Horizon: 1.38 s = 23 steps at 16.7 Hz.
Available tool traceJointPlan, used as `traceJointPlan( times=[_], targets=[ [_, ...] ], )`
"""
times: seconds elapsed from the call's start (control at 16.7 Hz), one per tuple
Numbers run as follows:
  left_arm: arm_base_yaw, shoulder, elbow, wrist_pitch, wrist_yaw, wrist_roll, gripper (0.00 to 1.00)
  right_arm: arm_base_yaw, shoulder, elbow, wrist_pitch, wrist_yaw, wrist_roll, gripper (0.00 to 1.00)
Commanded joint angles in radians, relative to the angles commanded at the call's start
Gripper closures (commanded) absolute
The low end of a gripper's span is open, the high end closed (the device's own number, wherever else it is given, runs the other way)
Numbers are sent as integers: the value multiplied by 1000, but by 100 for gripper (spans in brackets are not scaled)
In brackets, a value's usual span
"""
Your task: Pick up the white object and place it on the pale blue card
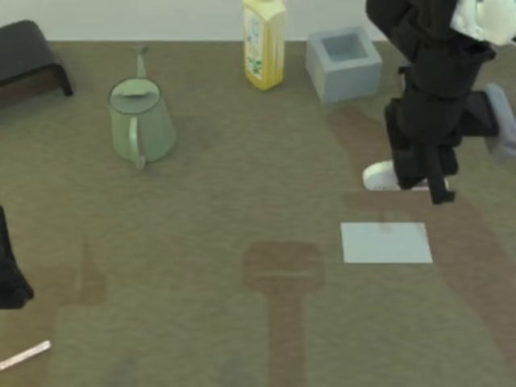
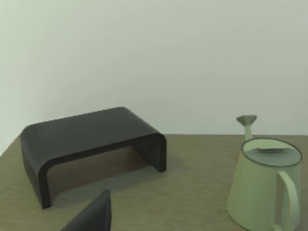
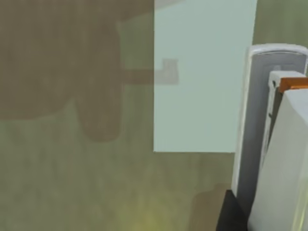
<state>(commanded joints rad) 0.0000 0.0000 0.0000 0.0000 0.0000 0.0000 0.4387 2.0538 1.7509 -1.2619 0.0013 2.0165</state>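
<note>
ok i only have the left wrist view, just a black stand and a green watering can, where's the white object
observer: The white object is held above the table's right side, in the right gripper.
operator: is it on the card yet
observer: No. The pale blue card lies bare, just below the white object in the top view and apart from it.
operator: and my left arm
observer: The left arm sits at the table's left edge, far from both.
</note>
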Motion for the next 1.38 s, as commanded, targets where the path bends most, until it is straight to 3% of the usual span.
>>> traceJointPlan(
  times=[0.36,0.84,1.14,1.38],
  targets=[
    [0,0,0,0,0,0,0,-5,0,-16,18,0,1,100],
    [0,0,0,0,0,0,0,0,90,-237,333,1,4,100],
    [0,0,0,0,0,0,0,1,98,-256,355,1,5,100],
    [0,0,0,0,0,0,0,1,98,-256,355,1,5,70]
  ],
)
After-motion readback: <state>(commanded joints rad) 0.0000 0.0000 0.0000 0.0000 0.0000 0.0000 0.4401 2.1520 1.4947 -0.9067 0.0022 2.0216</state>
